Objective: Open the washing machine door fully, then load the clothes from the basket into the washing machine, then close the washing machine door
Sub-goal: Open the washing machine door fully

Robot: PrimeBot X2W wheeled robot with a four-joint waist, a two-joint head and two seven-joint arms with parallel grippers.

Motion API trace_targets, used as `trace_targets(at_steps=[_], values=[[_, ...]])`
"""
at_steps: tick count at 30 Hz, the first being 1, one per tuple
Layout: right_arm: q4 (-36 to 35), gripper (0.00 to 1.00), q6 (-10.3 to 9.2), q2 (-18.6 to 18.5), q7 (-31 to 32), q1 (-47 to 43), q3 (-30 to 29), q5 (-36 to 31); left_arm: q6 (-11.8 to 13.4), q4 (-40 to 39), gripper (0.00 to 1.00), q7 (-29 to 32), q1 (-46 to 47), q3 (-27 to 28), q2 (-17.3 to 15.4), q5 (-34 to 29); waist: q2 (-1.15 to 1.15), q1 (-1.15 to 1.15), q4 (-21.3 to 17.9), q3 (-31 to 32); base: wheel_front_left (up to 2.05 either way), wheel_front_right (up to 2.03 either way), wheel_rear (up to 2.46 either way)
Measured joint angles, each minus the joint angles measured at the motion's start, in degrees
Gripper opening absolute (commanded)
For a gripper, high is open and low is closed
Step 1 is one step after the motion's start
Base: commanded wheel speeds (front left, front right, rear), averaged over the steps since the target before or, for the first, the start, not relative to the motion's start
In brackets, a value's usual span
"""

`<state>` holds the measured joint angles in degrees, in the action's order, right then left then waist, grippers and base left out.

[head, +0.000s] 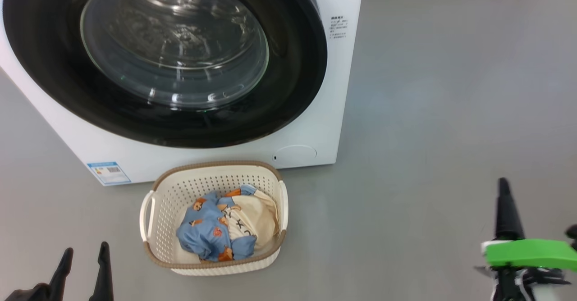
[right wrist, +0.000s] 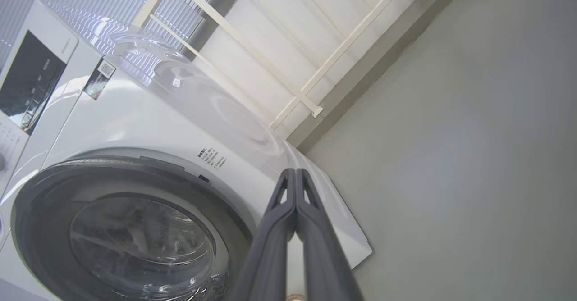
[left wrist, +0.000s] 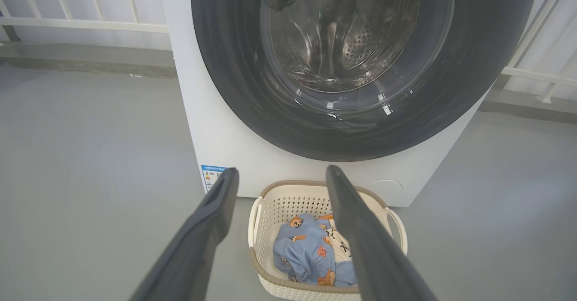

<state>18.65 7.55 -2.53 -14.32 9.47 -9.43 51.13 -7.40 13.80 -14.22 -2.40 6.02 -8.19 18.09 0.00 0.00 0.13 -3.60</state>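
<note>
The white washing machine [head: 315,125] stands ahead with its round black-rimmed door [head: 171,57] shut against the front; the steel drum shows through the glass [left wrist: 347,35]. On the floor before it sits the cream basket [head: 214,175] holding the clothes [head: 225,229], blue bear-print fabric over a cream garment. My left gripper [head: 85,251] is open at the lower left, well left of the basket; in its wrist view its fingers [left wrist: 212,211] frame the basket [left wrist: 288,202] and the clothes [left wrist: 306,251]. My right gripper [head: 502,184] is shut and empty, far right of the basket, its tips together [right wrist: 295,172] beside the machine [right wrist: 157,125] and door [right wrist: 40,211].
Bare grey floor [head: 451,89] stretches to the right of the machine and around the basket. A white railing [right wrist: 315,57] and wall run behind the machine. A blue label sticker [head: 108,172] and round service flap [head: 295,153] mark the machine's lower front.
</note>
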Motion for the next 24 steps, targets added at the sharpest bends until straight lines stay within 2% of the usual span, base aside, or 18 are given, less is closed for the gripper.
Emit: trace_targets(at_steps=[7, 8, 9, 15, 20, 24], values=[[3.1, 0.00, 0.00, 0.0, -0.4, 3.0, -4.6, 18.0, 0.0, 0.2, 1.00, 0.0, 0.4, -0.1, -0.9, 1.0, 0.00, 0.00, 0.5, -2.4, 0.00, 0.00, 0.00], [3.1, 0.00, 0.00, 0.0, -0.4, 3.0, -4.6, 18.0, 0.0, 0.2, 1.00, 0.0, 0.4, -0.1, -0.9, 1.0, 0.00, 0.00, 0.5, -2.4, 0.00, 0.00, 0.00], [3.6, 0.00, 0.00, 0.1, -0.4, 3.7, -5.1, 21.9, 0.0, 0.3, 1.00, 0.0, 0.6, 0.1, -1.3, 1.3, 0.00, 0.00, 0.5, -2.9, 0.00, 0.00, 0.00], [5.7, 0.00, 0.00, 0.0, -0.4, 5.2, -9.0, 27.5, 0.0, 0.5, 1.00, 0.0, 1.6, 0.2, -1.7, 1.8, 0.00, 0.00, 0.5, -4.2, 0.00, 0.00, 0.00], [6.9, 0.00, 0.00, -1.5, 1.7, 9.2, -8.2, 34.2, 0.0, 0.4, 1.00, 0.0, 2.9, 0.4, -2.0, 2.4, 0.00, 0.00, 0.5, -6.1, 0.00, 0.00, 0.00], [7.8, 0.00, 0.00, -2.9, 4.5, 12.0, -7.5, 36.1, 0.0, 0.4, 1.00, 0.0, 2.9, 0.3, -2.7, 3.3, 0.00, 0.00, 0.5, -8.0, 0.00, 0.00, 0.00]])
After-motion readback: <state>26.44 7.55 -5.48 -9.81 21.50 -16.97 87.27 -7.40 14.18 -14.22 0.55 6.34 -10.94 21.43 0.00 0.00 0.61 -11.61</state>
